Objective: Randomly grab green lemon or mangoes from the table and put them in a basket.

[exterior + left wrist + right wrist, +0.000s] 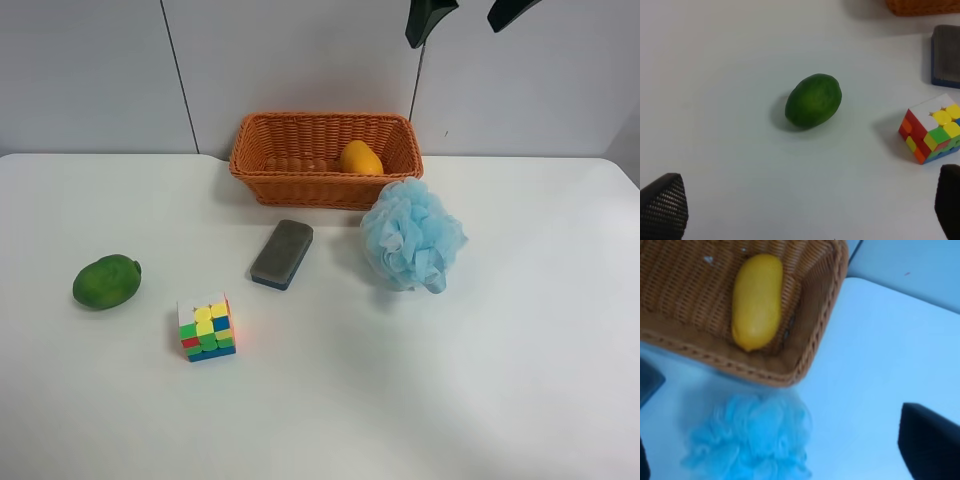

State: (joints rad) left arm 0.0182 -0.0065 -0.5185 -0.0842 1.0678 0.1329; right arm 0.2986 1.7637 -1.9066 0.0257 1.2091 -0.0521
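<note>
The green lemon (106,281) lies on the white table (450,390) towards the exterior high view's left. In the left wrist view it (813,100) lies in line with the gap of my open, empty left gripper (805,205), some way off. The mango (360,158) lies inside the wicker basket (300,190) at the table's far edge. The right wrist view shows the mango (756,301) in a basket corner (815,340). My right gripper (790,455) is open and empty, high above the basket's right end; its dark fingers (430,20) show at the exterior view's top.
A multicoloured puzzle cube (207,327) stands near the lemon and shows in the left wrist view (932,130). A grey eraser block (282,253) lies before the basket. A blue bath pouf (412,235) sits by the basket's right front corner and shows in the right wrist view (752,445).
</note>
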